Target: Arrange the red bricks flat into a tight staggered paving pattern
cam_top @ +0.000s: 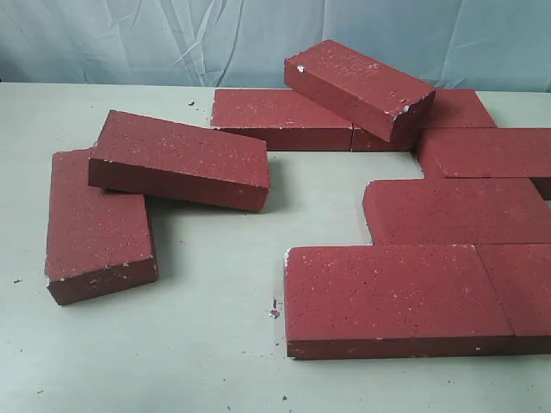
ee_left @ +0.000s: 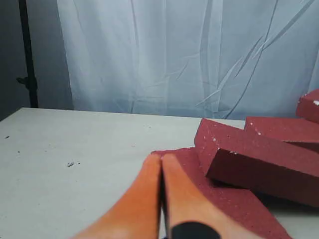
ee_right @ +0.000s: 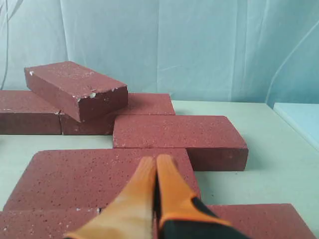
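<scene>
You see a pale table [cam_top: 215,344] with a few crumbs [cam_top: 274,311] near its front edge. A wrinkled pale-blue curtain [cam_top: 129,39] hangs along the far side, and a black pole [ee_left: 26,55] stands beside it.

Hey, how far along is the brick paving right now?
Done: the paved bricks on the right lie flat in staggered rows. In hand: nothing; the left end effector and right end effector are both shut and empty. Left: the tilted brick resting on the back row, plus the leaning brick and the lone flat brick under it, apart on the left.
</scene>
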`<state>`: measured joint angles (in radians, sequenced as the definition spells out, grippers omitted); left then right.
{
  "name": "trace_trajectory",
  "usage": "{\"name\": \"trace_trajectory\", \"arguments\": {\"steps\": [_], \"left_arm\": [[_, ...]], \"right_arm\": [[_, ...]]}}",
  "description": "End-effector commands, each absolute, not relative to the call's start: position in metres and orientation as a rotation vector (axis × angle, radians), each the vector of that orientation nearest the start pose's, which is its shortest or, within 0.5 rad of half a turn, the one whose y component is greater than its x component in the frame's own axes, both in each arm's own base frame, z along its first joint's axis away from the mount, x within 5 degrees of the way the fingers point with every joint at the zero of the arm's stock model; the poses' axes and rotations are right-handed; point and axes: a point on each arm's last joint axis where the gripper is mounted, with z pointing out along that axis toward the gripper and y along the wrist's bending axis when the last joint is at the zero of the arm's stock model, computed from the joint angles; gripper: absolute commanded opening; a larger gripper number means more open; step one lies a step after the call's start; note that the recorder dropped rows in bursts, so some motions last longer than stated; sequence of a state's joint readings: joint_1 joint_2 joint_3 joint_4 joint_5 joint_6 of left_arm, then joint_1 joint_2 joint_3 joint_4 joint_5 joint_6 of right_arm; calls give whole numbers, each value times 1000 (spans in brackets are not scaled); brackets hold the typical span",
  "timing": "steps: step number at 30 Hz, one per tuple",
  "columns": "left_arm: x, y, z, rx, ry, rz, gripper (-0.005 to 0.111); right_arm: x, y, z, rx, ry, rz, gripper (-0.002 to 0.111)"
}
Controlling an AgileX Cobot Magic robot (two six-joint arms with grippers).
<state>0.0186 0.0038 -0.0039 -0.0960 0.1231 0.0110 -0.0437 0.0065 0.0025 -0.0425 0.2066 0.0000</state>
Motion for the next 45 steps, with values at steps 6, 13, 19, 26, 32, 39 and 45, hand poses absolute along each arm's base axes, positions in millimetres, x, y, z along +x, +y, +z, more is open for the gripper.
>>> {"name": "trace_trajectory", "arguments": {"steps": [6, 13, 19, 26, 32, 39, 45], "left_arm": [[55, 2, 218, -206, 1414, -184, 0], [53, 5, 230, -214, 1279, -167, 0], [48, 7, 244, -238, 1110, -221, 0], [54, 8, 285, -209, 1027, -174, 0], [102, 4, 315, -113, 1263, -81, 0], [154, 2, 324, -43, 1491, -27, 0], [197, 2, 319, 19, 1644, 17, 0]], "right_arm": [[55, -3, 221, 157, 1384, 98, -1], [51, -7, 234, 273, 1221, 216, -1], [46, -7, 250, 252, 1118, 202, -1], [60, -6, 293, 187, 1149, 145, -1], [85, -4, 321, 127, 1218, 90, -1], [120, -4, 340, 59, 1401, 17, -1], [151, -6, 338, 49, 1567, -9, -1]]}}
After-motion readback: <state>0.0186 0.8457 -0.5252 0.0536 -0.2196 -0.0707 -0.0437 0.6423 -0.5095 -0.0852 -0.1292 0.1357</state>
